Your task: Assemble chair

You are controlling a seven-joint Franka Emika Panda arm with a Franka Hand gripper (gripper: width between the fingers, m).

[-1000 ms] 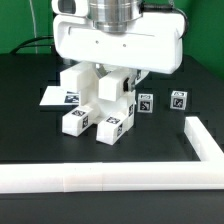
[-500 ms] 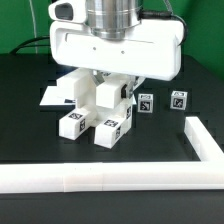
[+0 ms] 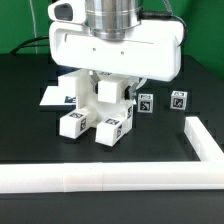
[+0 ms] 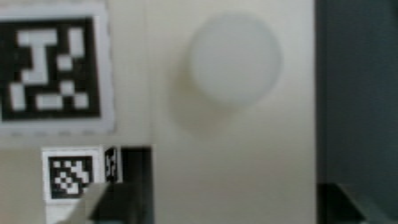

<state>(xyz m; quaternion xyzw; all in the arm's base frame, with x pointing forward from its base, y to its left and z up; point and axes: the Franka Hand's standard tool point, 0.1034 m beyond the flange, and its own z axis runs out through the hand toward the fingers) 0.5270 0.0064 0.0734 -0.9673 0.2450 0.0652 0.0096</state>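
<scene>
Seemingly the gripper (image 3: pixel 108 82) is hanging over the part-built chair (image 3: pixel 100 112), which is standing on the surface (image 3: pixel 30 135) beyond the L-shaped rail (image 3: pixel 100 178). I cannot tell whether it is gripping or released. A joining step is looking underway, calling next for a straight lift clear.

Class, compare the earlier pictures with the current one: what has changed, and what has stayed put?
The robot's white gripper sank lower over the part-built glossy white plastic chair, then held there. Whether its jaws let go cannot be seen. The chair moved down a little with the gripper; the two small white tagged blocks, long white L-shaped rail and flat marker board stayed put.
</scene>
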